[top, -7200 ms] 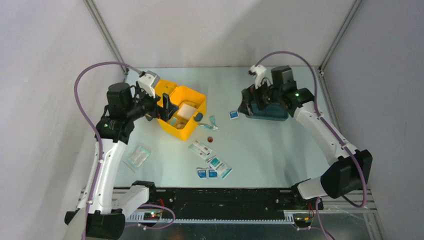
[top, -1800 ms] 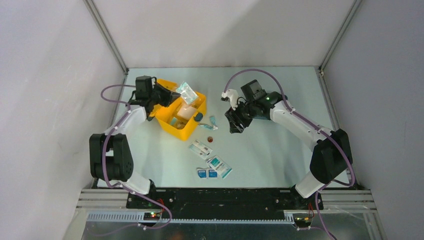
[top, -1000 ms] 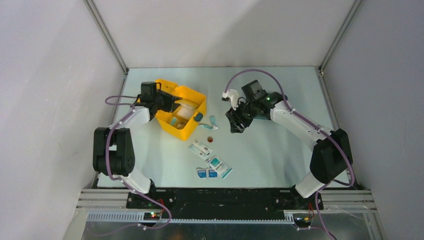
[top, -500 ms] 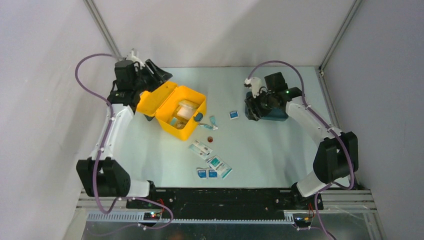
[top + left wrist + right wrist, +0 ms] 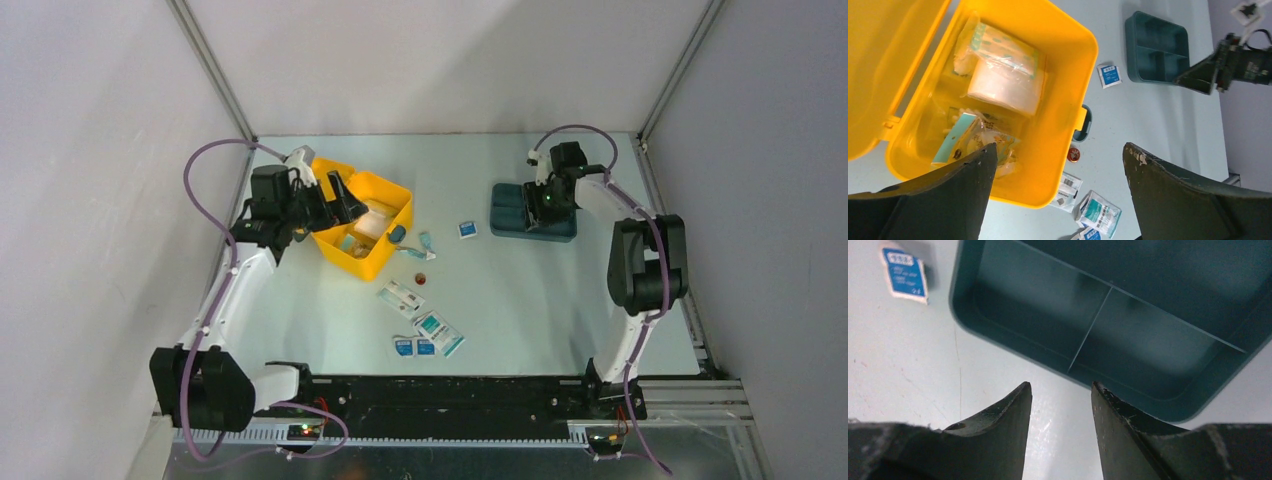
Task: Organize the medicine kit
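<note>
1. Your left claw is spread wide, empty, over the medicine kit at the counter's far-left corner, its lid open for loading.
2. Your right claw, parted and empty, hovers at the teal tray — likely to grip its rim.

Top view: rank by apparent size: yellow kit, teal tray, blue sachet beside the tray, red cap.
1. medicine kit, clearly largest
2. teal tray
3. blue sachet
4. red cap, smallest
</note>
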Tool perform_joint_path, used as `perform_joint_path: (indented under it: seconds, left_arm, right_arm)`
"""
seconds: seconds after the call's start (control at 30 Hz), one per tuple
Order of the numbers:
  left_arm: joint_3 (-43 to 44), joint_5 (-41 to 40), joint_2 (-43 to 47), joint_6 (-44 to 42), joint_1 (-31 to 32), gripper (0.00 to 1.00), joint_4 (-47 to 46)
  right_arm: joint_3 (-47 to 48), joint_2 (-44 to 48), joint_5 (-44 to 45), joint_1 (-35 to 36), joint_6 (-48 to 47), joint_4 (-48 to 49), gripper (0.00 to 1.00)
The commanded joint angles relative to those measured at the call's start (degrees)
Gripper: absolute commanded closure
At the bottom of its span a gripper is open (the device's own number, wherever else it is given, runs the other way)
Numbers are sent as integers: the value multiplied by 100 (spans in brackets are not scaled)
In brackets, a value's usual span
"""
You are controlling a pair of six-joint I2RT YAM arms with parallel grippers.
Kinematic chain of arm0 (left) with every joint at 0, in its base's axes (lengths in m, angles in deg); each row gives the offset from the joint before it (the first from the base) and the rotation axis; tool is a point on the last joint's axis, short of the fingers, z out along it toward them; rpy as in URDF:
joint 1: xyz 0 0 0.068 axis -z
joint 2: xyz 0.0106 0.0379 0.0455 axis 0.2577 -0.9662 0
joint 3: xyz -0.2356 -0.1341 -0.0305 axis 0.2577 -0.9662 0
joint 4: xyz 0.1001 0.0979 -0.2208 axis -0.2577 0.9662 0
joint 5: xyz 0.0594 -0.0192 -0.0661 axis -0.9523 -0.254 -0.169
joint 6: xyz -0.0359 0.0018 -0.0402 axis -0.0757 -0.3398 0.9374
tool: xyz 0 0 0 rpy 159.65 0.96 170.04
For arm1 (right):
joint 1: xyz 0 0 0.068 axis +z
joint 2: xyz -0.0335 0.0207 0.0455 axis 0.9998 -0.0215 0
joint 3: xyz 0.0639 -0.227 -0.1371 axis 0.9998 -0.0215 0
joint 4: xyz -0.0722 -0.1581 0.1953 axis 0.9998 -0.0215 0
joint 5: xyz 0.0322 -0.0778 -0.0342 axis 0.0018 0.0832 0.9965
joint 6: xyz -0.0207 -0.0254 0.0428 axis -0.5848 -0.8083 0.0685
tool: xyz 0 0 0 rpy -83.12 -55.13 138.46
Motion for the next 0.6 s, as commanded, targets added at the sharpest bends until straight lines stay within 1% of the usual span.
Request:
perform_joint_path:
  seconds: [0.0, 0.1, 0.17, 0.2, 0.23, 0.3, 0.37, 0.47, 0.5, 0.53, 0.57]
  left_arm:
    - [84, 161, 205, -171, 131, 1, -289]
    - [53, -120, 311, -287, 172, 3, -295]
    - [-20, -489, 462, -385, 170, 5, -328]
    - [-34, -658, 555, -413, 166, 5, -335]
    - [-61, -695, 585, -455, 158, 6, -334]
    - [-98, -660, 658, -468, 144, 6, -342]
    - [-112, -605, 695, -473, 129, 6, -350]
    - [-94, -664, 725, -508, 107, 7, -357]
    - [-92, -730, 746, -532, 86, 7, -357]
    - [-100, -788, 755, -539, 66, 8, -350]
    - [-109, -899, 782, -511, -3, 9, -349]
  right_arm:
    - [503, -433, 309, 55, 546, 194, 49]
    - [678, -688, 403, 39, 541, 119, 53]
    - [788, -848, 379, 28, 564, 77, 57]
    - [846, -939, 369, 19, 574, 48, 61]
    - [865, -980, 366, 18, 587, 35, 63]
    - [921, -1127, 390, 21, 618, -4, 70]
    - [950, -1203, 438, 25, 657, -42, 74]
    - [935, -1248, 512, 18, 687, -70, 76]
    - [917, -1243, 523, 13, 688, -73, 80]
    - [914, -1234, 543, 0, 688, -86, 82]
    - [895, -1211, 543, -18, 682, -89, 87]
